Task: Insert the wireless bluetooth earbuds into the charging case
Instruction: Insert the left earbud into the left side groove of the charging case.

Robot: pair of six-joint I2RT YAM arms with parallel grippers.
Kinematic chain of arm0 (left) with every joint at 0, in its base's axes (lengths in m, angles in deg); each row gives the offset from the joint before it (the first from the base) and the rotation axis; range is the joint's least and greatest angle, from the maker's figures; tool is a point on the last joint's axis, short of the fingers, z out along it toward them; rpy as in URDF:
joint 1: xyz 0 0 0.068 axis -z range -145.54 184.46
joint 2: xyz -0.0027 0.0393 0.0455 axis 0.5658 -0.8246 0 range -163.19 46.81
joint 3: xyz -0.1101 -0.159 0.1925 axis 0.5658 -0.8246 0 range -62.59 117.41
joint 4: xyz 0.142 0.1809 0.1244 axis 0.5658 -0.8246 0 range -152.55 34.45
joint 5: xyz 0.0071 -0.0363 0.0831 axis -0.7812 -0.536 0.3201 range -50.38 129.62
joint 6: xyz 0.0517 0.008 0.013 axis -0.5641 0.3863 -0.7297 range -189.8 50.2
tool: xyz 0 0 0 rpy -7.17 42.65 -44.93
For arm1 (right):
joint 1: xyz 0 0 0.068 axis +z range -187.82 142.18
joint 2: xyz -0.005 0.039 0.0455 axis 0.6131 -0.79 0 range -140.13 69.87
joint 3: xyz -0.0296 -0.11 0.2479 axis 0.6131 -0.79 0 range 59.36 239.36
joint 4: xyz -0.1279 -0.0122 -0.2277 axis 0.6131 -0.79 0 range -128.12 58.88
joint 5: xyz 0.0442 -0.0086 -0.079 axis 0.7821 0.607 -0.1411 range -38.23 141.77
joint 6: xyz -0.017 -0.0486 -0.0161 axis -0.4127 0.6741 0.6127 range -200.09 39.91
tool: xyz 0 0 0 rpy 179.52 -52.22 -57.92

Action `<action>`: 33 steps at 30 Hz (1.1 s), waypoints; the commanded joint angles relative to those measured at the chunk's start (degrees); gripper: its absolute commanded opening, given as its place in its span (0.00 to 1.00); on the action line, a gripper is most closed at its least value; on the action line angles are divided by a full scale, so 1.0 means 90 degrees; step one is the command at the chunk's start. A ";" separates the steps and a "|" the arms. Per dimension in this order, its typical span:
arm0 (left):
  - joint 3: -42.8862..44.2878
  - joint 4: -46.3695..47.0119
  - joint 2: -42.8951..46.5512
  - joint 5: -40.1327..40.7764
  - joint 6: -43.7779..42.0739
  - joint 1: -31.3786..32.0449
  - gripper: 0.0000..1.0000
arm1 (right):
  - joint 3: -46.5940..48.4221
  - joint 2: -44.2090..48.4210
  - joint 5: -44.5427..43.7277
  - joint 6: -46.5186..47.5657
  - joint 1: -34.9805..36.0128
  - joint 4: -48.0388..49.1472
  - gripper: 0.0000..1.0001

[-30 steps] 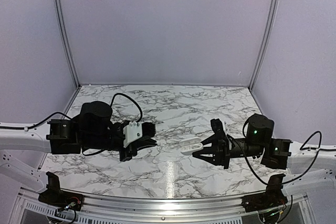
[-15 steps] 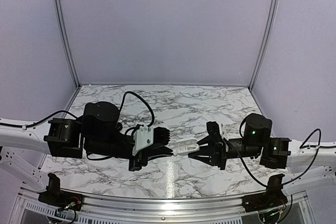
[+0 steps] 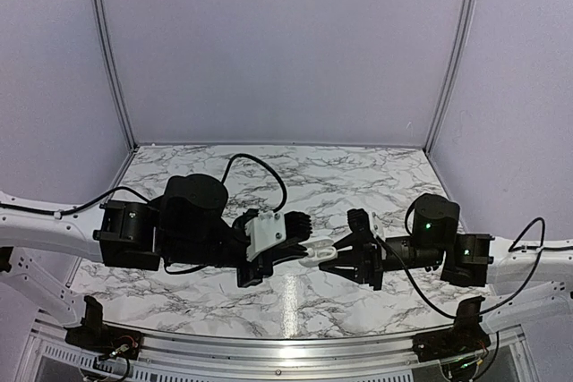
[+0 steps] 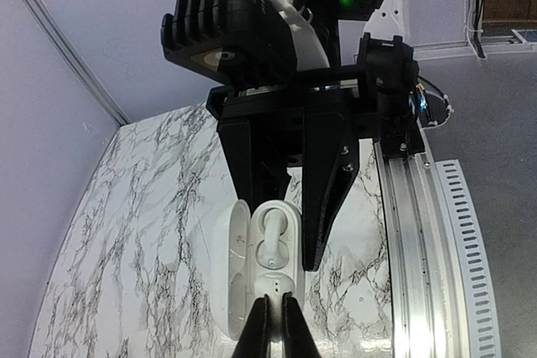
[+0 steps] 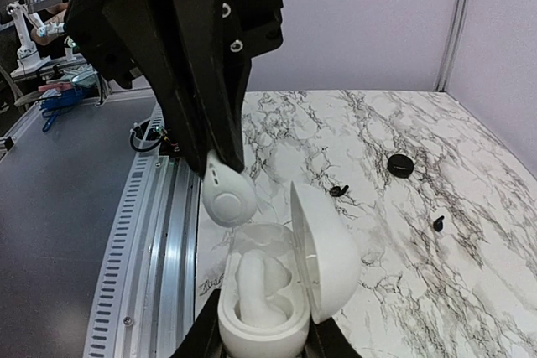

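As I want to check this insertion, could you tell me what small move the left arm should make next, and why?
Probably ease the left gripper down a little. It holds a white earbud just above the rim of the open charging case, which the right gripper clamps; a second earbud already sits inside, and the held one is not yet seated.

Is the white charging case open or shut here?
Open: the white charging case has its lid swung aside, exposing a white earbud seated inside.
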 commanded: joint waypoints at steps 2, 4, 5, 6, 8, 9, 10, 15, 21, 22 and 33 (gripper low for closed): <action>0.0226 0.0004 -0.0173 0.0293 0.0008 0.0034 0.00 | 0.0301 0.0048 -0.0020 0.0068 0.0052 0.0058 0.00; 0.0253 -0.0001 -0.0227 0.0332 0.0031 0.0028 0.00 | 0.0301 0.0071 -0.0034 0.0067 0.0051 0.0062 0.00; 0.0275 -0.0155 -0.0258 0.0342 0.0044 0.0032 0.00 | 0.0305 0.0081 -0.0035 0.0068 0.0046 0.0070 0.00; 0.0294 -0.0182 -0.0269 0.0353 0.0048 0.0032 0.00 | 0.0306 0.0082 -0.0035 0.0068 0.0048 0.0073 0.00; 0.0333 -0.0237 -0.0333 0.0343 0.0054 0.0030 0.00 | 0.0306 0.0101 -0.0044 0.0068 0.0054 0.0084 0.00; 0.0354 -0.0266 -0.0359 0.0368 0.0060 0.0032 0.00 | 0.0301 0.0114 -0.0053 0.0068 0.0054 0.0098 0.00; 0.0372 -0.0288 -0.0384 0.0393 0.0067 0.0034 0.00 | 0.0292 0.0133 -0.0054 0.0068 0.0055 0.0107 0.00; 0.0514 -0.0448 -0.0559 0.0464 0.0178 0.0029 0.00 | 0.0229 0.0224 -0.0107 0.0077 0.0055 0.0186 0.00; 0.0641 -0.0576 -0.0691 0.0467 0.0294 0.0033 0.00 | 0.0179 0.0292 -0.0100 0.0088 0.0050 0.0280 0.00; 0.0651 -0.0586 -0.0689 0.0472 0.0307 0.0029 0.00 | 0.0179 0.0296 -0.0088 0.0088 0.0054 0.0272 0.00; 0.0447 -0.0639 0.0061 0.0655 0.0143 0.0031 0.27 | 0.0140 0.0301 -0.0116 0.0020 0.0055 0.0238 0.00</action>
